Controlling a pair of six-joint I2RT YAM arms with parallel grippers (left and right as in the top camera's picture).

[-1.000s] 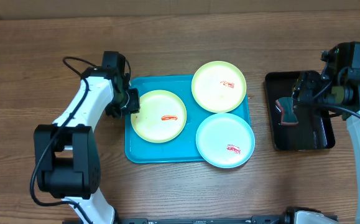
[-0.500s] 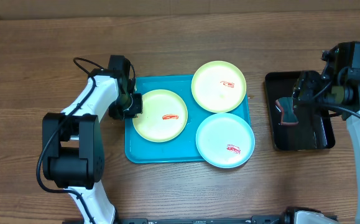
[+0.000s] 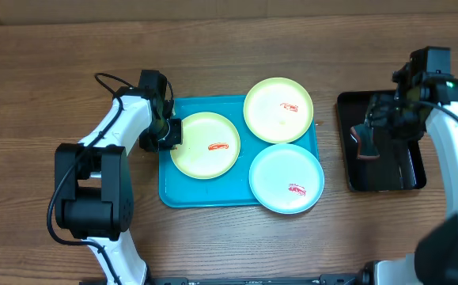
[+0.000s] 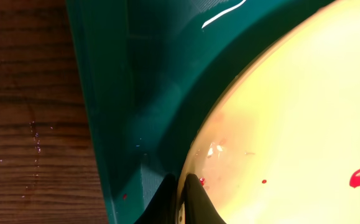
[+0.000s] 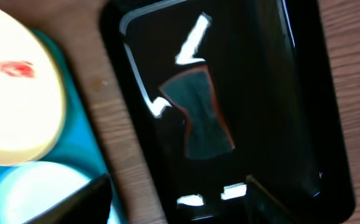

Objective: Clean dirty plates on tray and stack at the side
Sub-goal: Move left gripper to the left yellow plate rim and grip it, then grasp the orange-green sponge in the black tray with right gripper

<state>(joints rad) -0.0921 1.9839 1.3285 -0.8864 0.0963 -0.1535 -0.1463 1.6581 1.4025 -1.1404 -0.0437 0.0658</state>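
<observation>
The turquoise tray (image 3: pixel 173 190) holds three plates with red smears: a yellow-green plate (image 3: pixel 205 145) at the left, a second yellow-green plate (image 3: pixel 278 109) at the upper right, and a light blue plate (image 3: pixel 286 178) at the lower right. My left gripper (image 3: pixel 168 134) is shut on the left rim of the left yellow-green plate. The left wrist view shows the fingers (image 4: pixel 183 199) pinching that plate's (image 4: pixel 291 124) edge over the tray wall (image 4: pixel 142 93). My right gripper (image 3: pixel 383 115) is open and empty (image 5: pixel 180 205) above a dark hourglass-shaped sponge (image 5: pixel 201 118).
A narrow black tray (image 3: pixel 383 178) stands on the wooden table right of the turquoise tray. The sponge (image 3: pixel 363 142) lies in it. The upper yellow-green plate overhangs the turquoise tray's far rim.
My left gripper has closed in on the left plate's rim and the plate has shifted slightly right and up. My right arm has swung left over the black tray.
</observation>
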